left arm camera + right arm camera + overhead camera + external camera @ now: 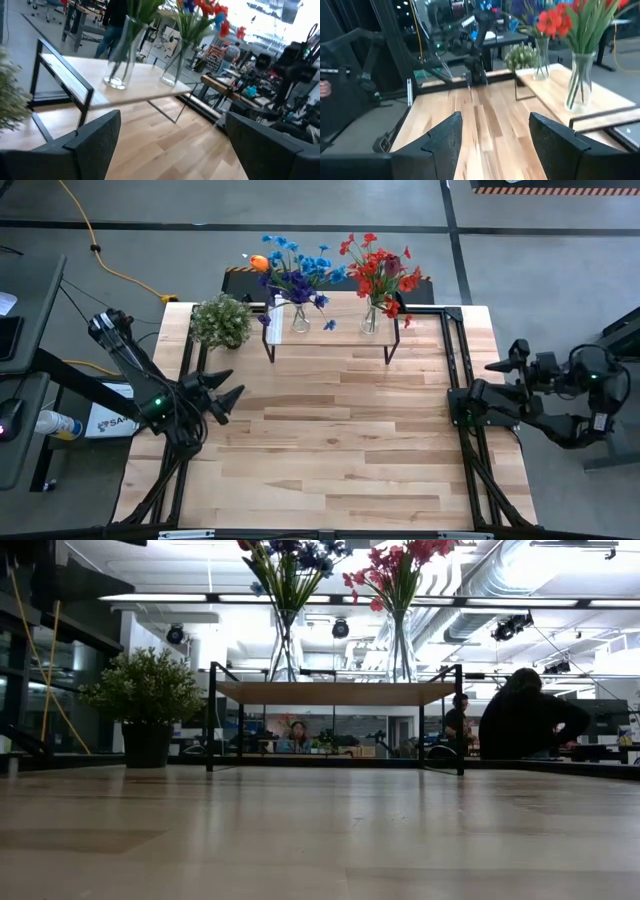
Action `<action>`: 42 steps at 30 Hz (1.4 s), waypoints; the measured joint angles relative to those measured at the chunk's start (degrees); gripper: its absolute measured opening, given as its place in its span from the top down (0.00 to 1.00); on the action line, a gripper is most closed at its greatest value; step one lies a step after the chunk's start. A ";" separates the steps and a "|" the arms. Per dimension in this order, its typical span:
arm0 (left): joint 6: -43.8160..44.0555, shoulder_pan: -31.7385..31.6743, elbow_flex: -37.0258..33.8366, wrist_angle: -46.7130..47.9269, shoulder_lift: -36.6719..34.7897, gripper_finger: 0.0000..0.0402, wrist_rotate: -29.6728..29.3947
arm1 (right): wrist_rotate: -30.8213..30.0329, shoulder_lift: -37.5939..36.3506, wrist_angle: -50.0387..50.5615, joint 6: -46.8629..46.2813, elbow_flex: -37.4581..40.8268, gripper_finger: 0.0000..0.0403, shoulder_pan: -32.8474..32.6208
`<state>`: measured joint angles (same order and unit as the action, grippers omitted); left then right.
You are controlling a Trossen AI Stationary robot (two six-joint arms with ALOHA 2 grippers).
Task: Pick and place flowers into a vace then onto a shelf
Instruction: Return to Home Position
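Observation:
Two glass vases stand on the shelf (pixel 335 332) at the table's far middle. The left vase (pixel 300 318) holds blue, purple and orange flowers (pixel 295 272); the right vase (pixel 370 318) holds red flowers (pixel 380 272). The low view shows the shelf (pixel 335 692) on its thin black legs, with both vases on top. My left gripper (pixel 228 392) is open near the table's left edge, pointing level across the table, nothing between its fingers (pixel 100 135). My right gripper (pixel 480 380) is open at the right edge, also holding nothing (pixel 494 125).
A bushy pale-green plant (pixel 222 320) in a dark pot stands left of the shelf. Black frame rails (pixel 462 370) run along the table's left and right sides. Bare wooden tabletop (pixel 340 440) lies between the arms. People sit in the room behind (pixel 525 720).

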<state>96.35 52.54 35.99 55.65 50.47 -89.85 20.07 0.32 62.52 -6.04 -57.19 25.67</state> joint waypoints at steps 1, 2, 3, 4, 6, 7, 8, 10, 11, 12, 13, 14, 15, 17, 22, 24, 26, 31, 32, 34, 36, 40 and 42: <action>-1.46 0.02 0.00 -2.17 0.80 0.02 0.19 | -0.02 -0.02 -0.49 0.00 -0.11 0.45 0.02; -3.04 0.02 0.00 -4.48 1.32 0.02 0.25 | -0.19 -0.02 -0.80 0.02 -0.40 0.45 0.02; -4.62 0.02 0.00 -6.73 1.59 0.02 0.32 | -0.61 -0.02 -0.84 0.10 -0.75 0.45 0.02; -6.51 0.02 0.00 -9.17 1.81 0.02 0.67 | -1.21 -0.02 -0.74 0.49 -1.21 0.45 0.02; -11.35 -0.04 0.00 -14.65 2.20 0.02 2.08 | -2.80 -0.02 -0.48 1.32 -2.37 0.45 0.02; -14.31 -0.22 0.00 -17.75 2.33 0.02 2.80 | -3.88 -0.01 -0.22 1.43 -3.09 0.46 0.03; -17.49 -0.54 0.00 -20.86 2.45 0.02 3.20 | -4.95 0.03 0.38 1.48 -3.88 0.46 0.04; -24.68 -1.52 0.02 -27.48 2.70 0.02 4.57 | -7.18 0.04 2.39 1.55 -5.65 0.46 0.03; -28.46 -2.19 0.02 -30.54 2.70 0.02 5.83 | -8.37 0.04 4.06 1.59 -6.69 0.46 0.04; -32.07 -3.02 0.02 -33.56 2.68 0.02 7.22 | -9.78 0.04 6.60 1.87 -7.93 0.46 0.02; -35.62 -4.12 0.02 -36.68 2.66 0.02 8.77 | -10.81 0.04 9.70 1.81 -9.14 0.46 0.02; -39.03 -5.49 0.02 -39.51 2.66 0.02 10.71 | -11.44 0.04 12.89 1.27 -10.22 0.46 0.02; -42.23 -7.17 0.02 -42.38 2.67 0.02 12.73 | -11.74 0.04 15.26 -0.25 -11.08 0.46 0.03; -49.34 -10.75 0.02 -48.10 2.68 0.02 17.84 | -11.68 0.04 16.11 -3.11 -12.25 0.45 0.20; -70.50 -21.96 -0.24 -64.12 2.68 0.02 35.11 | 4.31 0.04 13.64 2.20 -13.42 0.46 0.20; -75.26 -26.61 -1.82 -69.28 2.63 0.02 40.92 | 11.47 0.04 13.49 5.16 -13.24 0.46 0.22; -78.17 -30.91 -3.84 -74.37 2.70 0.02 45.00 | 15.50 0.04 13.12 7.04 -12.57 0.47 0.22; -80.11 -36.25 -7.86 -79.05 1.37 0.02 52.57 | 18.03 0.02 9.65 9.03 -10.17 0.48 0.20; -80.25 -36.70 -8.45 -79.11 1.32 0.02 53.09 | 18.56 0.02 8.76 9.59 -9.83 0.47 0.21; -80.64 -36.83 -9.37 -79.03 1.22 0.02 52.92 | 19.33 0.00 8.01 10.81 -9.14 0.47 0.14; -81.39 -36.79 -10.13 -79.08 0.56 0.02 51.79 | 19.37 0.00 6.47 11.21 -7.98 0.46 0.15; -81.43 -36.79 -13.06 -79.77 -1.89 0.02 49.16 | 21.48 -0.06 2.81 11.28 -3.43 0.46 0.15; -81.57 -36.79 -14.81 -82.19 -3.37 0.02 49.07 | 23.72 -0.07 0.29 12.30 -0.52 0.47 0.15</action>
<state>14.77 15.75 21.18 -26.54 47.10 -40.78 43.80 0.25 62.81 6.26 -57.70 25.82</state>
